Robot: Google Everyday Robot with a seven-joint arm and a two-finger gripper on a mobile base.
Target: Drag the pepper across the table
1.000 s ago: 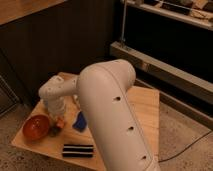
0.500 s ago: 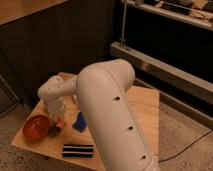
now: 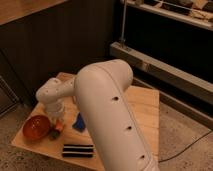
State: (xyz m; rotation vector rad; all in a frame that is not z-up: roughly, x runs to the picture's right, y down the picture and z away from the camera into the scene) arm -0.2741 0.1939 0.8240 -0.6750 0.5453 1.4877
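The pepper shows as a small orange shape with a dark end on the table, just right of the red bowl. My gripper points down from the white wrist right above it, partly open and low over the wood. Its tip meets the pepper, but I cannot tell whether the pepper is pinched. My big white arm crosses the middle of the view and hides much of the tabletop.
A round orange-red bowl stands at the table's left front corner. A blue sponge lies just right of the gripper. A flat black object lies near the front edge. A dark wall and metal shelving stand behind the table.
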